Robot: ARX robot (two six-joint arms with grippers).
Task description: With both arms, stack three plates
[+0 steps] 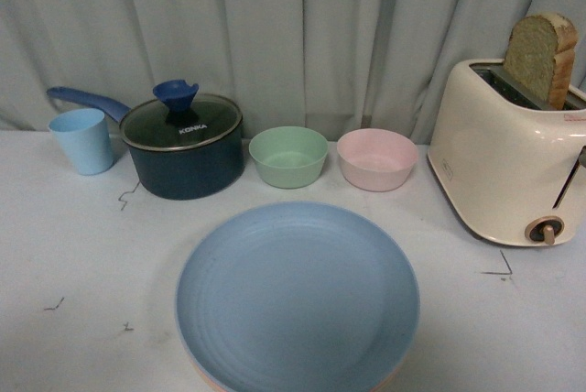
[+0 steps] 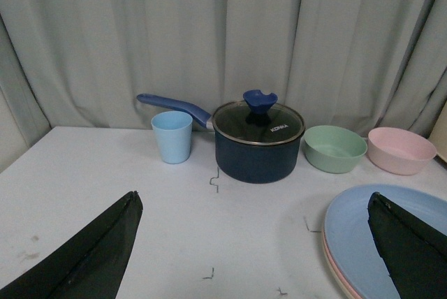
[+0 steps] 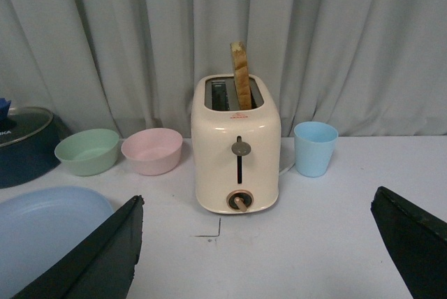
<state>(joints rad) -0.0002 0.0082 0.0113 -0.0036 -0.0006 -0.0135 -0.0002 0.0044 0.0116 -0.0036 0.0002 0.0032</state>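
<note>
- The light blue plate [image 1: 298, 299] sits at the near edge of the desk [image 1: 73, 255], about midway along it, as the top of a stack; the left wrist view shows a pink plate rim [image 2: 330, 260] directly under it and a beige plate rim [image 2: 343, 285] below that (in the front view only a thin pinkish sliver peeks out at the stack's near edge).
- Left gripper [image 2: 255, 243]: its two dark fingers stand wide apart, holding nothing, raised over the desk just beside the stack; one finger overlaps the blue plate's rim in that view.
- Right gripper [image 3: 258, 243]: fingers also spread wide and empty, with the toaster [image 3: 237, 149] ahead of it.
- Along the far edge, from the left: a light blue cup [image 1: 83, 140], a dark blue saucepan [image 1: 186, 149] with a glass lid and blue handle, a green bowl [image 1: 288, 157] and a pink bowl [image 1: 376, 159] side by side.
- The cream toaster stands at the right edge with a slice of bread [image 1: 540, 58] upright in its slot.
- A second light blue cup [image 3: 315, 148] stands beyond the toaster, near the curtain [image 1: 302, 35].
</note>
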